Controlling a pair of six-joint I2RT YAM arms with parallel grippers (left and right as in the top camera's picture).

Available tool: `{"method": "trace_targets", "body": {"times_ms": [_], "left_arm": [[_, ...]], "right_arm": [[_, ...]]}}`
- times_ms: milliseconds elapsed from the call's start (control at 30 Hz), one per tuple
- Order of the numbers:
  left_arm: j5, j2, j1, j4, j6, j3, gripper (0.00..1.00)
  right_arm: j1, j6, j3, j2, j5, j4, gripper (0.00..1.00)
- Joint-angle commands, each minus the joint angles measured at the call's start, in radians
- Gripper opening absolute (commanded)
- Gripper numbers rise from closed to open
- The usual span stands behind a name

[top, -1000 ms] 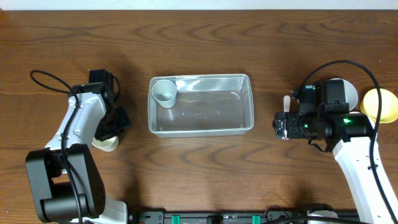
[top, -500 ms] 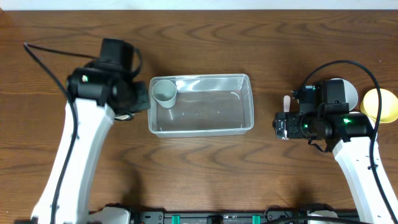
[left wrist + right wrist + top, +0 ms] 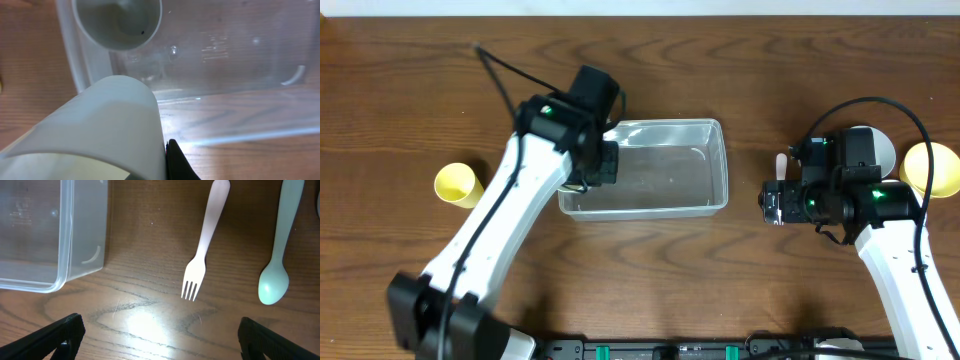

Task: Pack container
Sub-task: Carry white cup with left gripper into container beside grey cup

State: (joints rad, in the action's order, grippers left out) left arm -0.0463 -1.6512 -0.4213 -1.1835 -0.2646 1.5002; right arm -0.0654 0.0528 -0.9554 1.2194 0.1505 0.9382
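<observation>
Step, as judged: loading cup. Left pincer [image 3: 592, 168] clenched on pale cup [image 3: 100, 130], above container [image 3: 720, 160] end wall; tub lies beneath and ahead of pincer. Grey cup [image 3: 117, 20] inside, just ahead. Next: move inward, lower, release. Right pincer [image 3: 159, 332] released, fork [image 3: 202, 255] ahead.

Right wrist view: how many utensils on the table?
2: a pink fork beside the container, a mint spoon on the fork's far side. Others may lie off-frame.
</observation>
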Motion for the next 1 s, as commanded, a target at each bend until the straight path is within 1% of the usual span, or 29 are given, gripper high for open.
{"method": "trace_targets", "body": {"times_ms": [0, 233, 433, 767, 967], "left_arm": [[0.002, -0.06, -0.001, 0.003, 0.009, -0.004, 0.06], [0.002, -0.167, -0.001, 0.027, 0.01, -0.004, 0.06], [0.006, -0.226, -0.001, 0.062, 0.009, -0.004, 0.06], [0.013, -0.29, -0.001, 0.068, 0.009, -0.013, 0.06], [0.013, -0.296, -0.001, 0.066, 0.009, -0.026, 0.06]], "right_arm": [[0.006, 0.014, -0.018, 0.001, 0.011, 0.0, 0.99], [0.006, 0.014, -0.018, 0.001, 0.011, 0.0, 0.99], [0.006, 0.014, -0.018, 0.001, 0.011, 0.001, 0.99], [0.006, 0.014, -0.018, 0.001, 0.011, 0.005, 0.99], [0.006, 0.014, -0.018, 0.001, 0.011, 0.008, 0.99]]}}
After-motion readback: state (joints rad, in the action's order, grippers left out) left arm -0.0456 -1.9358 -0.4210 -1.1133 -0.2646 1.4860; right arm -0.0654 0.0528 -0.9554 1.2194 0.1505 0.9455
